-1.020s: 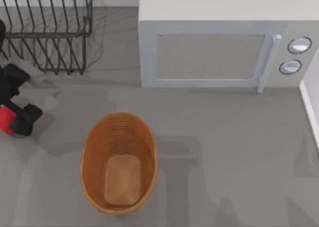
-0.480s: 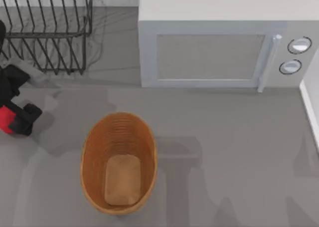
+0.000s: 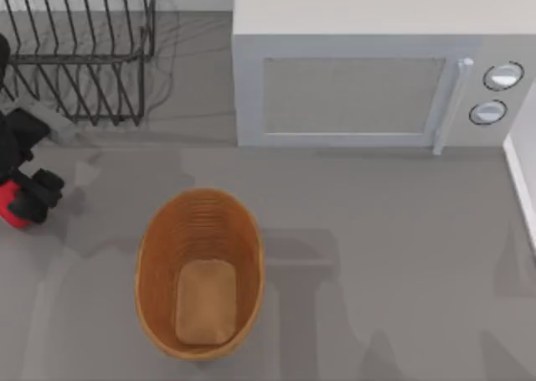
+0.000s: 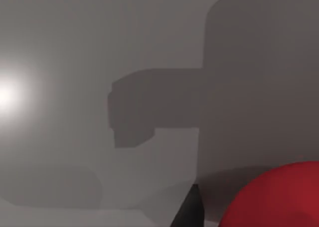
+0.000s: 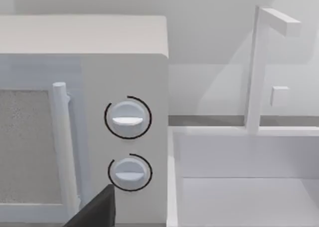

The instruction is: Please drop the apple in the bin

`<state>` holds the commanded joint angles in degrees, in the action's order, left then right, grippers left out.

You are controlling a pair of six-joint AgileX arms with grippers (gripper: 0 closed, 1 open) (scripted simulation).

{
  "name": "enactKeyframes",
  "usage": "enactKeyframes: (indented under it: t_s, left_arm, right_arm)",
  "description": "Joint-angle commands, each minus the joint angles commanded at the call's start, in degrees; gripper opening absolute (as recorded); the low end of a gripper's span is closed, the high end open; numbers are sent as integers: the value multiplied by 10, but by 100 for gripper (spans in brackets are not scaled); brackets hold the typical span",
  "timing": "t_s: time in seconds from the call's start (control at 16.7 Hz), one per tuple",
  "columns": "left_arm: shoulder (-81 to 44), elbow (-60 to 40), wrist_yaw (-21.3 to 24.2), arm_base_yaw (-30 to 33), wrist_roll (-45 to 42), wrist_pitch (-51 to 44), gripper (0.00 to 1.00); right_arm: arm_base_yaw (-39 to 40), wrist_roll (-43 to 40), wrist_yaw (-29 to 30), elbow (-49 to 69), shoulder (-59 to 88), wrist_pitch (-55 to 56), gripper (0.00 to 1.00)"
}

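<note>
Left tool [image 3: 18, 203] at the table's [image 3: 377, 255] left edge, clamped on the apple [image 3: 10, 203].
The bin [image 3: 199, 272] sits well apart, toward the right; right tool's state: cannot tell.

Overhead camera facing down, right wrist camera close to microwave [image 5: 82, 117], both showing it

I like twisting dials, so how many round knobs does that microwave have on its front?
2. The upper knob sits at the microwave's right end, beside the door handle; the lower knob is directly beneath it. The right wrist view shows both as well.
</note>
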<state>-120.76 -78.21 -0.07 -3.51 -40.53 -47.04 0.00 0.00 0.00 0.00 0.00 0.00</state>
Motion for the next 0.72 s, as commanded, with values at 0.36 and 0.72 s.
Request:
enactKeyframes:
  t_s: [0.36, 0.72]
  left_arm:
    - [0, 0, 0, 0, 0, 0, 0]
    - [23, -63, 9, 3, 4, -76, 0]
  right_arm:
    - [0, 0, 0, 0, 0, 0, 100]
    - [0, 0, 0, 0, 0, 0, 100]
